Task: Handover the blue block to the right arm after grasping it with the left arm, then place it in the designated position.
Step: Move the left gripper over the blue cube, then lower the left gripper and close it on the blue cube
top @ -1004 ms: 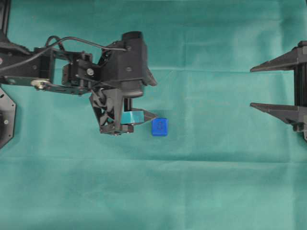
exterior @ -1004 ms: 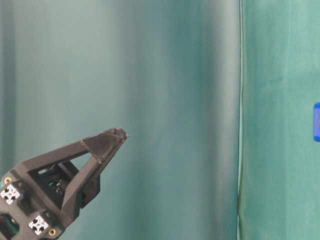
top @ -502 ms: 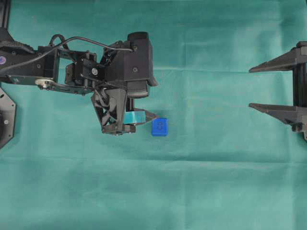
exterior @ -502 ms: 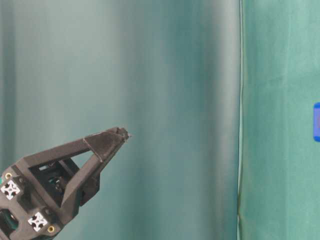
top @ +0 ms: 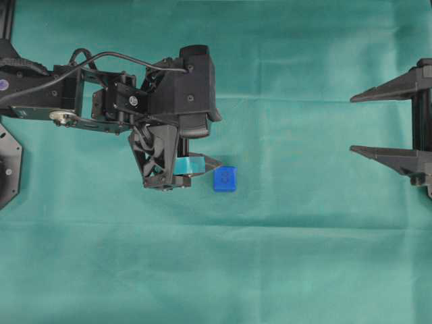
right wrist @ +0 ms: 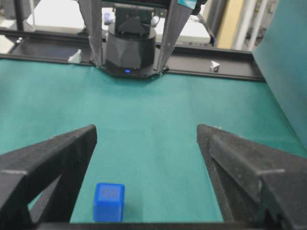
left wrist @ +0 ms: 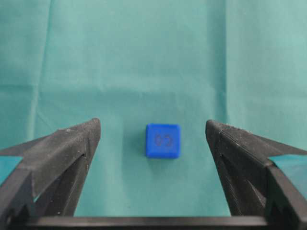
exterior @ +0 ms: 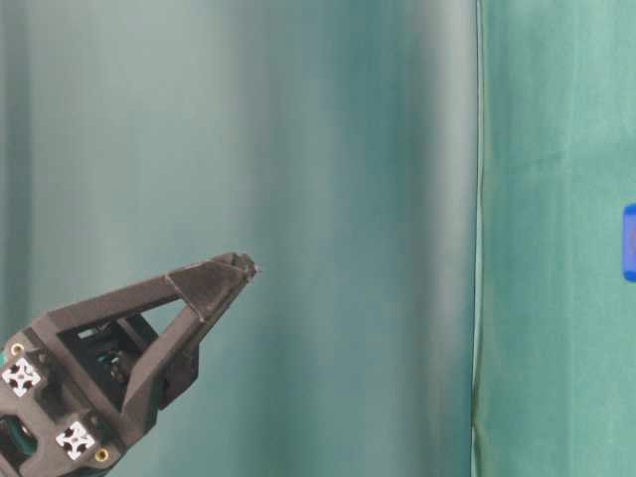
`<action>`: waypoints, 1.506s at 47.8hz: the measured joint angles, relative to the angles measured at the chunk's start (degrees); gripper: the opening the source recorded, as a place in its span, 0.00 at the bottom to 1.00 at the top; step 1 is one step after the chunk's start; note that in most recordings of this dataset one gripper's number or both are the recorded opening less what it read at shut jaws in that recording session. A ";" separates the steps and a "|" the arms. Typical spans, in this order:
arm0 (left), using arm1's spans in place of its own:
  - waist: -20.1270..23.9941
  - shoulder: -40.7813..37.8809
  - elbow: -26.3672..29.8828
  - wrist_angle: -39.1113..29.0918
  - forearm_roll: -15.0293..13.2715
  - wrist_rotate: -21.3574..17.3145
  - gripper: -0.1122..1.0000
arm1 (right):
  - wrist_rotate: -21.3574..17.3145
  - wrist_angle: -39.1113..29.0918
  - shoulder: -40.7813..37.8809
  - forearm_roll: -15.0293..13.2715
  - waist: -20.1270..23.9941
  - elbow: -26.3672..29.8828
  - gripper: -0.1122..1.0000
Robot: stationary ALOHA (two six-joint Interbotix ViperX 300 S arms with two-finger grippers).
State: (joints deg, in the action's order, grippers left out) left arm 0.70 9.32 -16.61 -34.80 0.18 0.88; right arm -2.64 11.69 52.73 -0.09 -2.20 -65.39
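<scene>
Two grippers, left point(left wrist: 152, 132) and right point(right wrist: 146, 136), gape wide and empty above a table with one blue block point(left wrist: 163, 140).

Bright even light, soft faint shadows, no glare, table-level view blurred, wrist views sharp

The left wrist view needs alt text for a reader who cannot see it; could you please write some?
A small blue block sits on green cloth, centred between the two open black fingers of the left gripper, which touch nothing. Teal tape shows on the fingers near the frame's bottom corners.
</scene>
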 measured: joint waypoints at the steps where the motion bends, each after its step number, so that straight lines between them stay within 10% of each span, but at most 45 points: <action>1: 0.00 0.00 0.00 0.00 -0.09 0.00 1.00 | 0.00 0.09 0.00 0.09 -0.09 0.00 0.95; 72: -1.49 -17.14 -8.09 17.31 -0.09 0.97 1.00 | 0.00 -0.18 -0.88 0.00 -0.09 0.00 0.95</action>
State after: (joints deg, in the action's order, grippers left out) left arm -0.79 -7.82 -24.70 -17.49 0.09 1.85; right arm -2.64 11.51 51.86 -0.09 -2.29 -65.39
